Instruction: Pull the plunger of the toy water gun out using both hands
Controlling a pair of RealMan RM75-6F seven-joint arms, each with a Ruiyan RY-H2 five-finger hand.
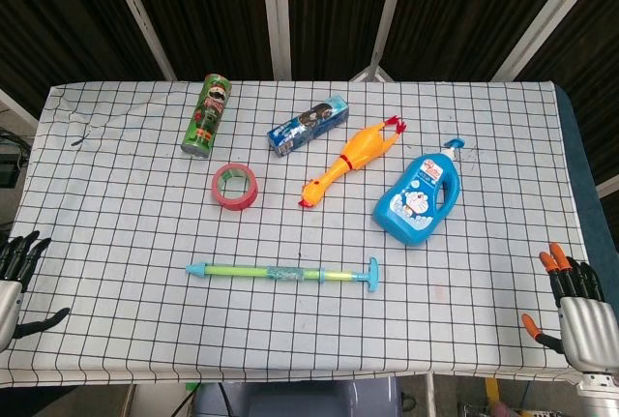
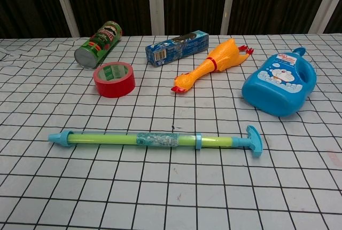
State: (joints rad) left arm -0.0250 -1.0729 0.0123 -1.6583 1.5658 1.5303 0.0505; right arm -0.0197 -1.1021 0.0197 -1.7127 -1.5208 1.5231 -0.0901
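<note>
Checked white cloth (image 1: pixel 116 243) covers the table, and the toy water gun (image 1: pixel 280 273) lies flat across its near middle, nozzle to the left, T-handle of the plunger (image 1: pixel 371 275) to the right. Nobody's touching it! Left hand (image 1: pixel 14 277) waits at the left edge, fingers spread, holding nothing. Right hand (image 1: pixel 575 301) sits at the right edge, fingers apart too, empty. Behind: red tape roll (image 1: pixel 235 186), rubber chicken (image 1: pixel 353 159), blue bottle (image 1: pixel 418 199).

no print on any object (image 2: pixel 157 140) reads clearly.
</note>
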